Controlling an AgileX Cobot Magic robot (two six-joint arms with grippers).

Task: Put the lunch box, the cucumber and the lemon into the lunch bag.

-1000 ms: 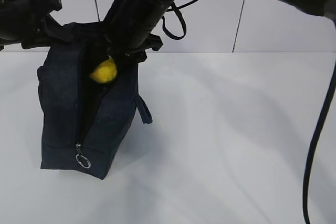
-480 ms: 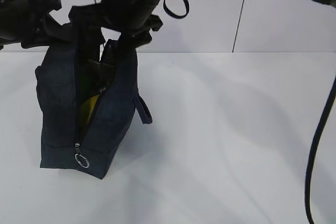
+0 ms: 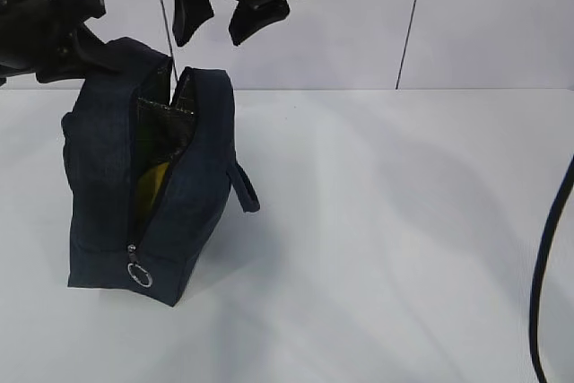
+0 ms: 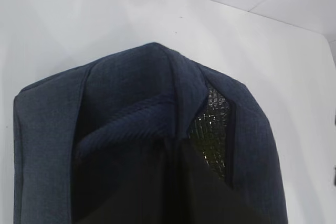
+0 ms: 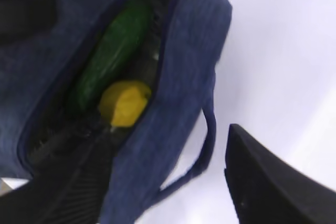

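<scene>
The navy lunch bag (image 3: 108, 213) stands at the left of the table with its zipper open along the top and front. Inside it, the right wrist view shows the dark green cucumber (image 5: 113, 51) and the yellow lemon (image 5: 124, 103); a sliver of the lemon (image 3: 154, 181) also shows through the slit in the exterior view. The lunch box is hidden. My right gripper (image 3: 220, 20) hangs open and empty just above the bag's mouth, its fingers (image 5: 273, 182) spread. My left gripper (image 3: 94, 42) is shut on the bag's top left edge (image 4: 157, 145).
The bag's strap loop (image 3: 244, 187) sticks out on its right side, and the silver ring pull (image 3: 140, 275) hangs at the bottom of the zipper. A black cable (image 3: 547, 257) hangs at the far right. The white table (image 3: 386, 248) stretches to the right of the bag.
My right gripper went down into the bag's mouth with the lemon, let it go, and has risen out empty. The left gripper has not moved.
</scene>
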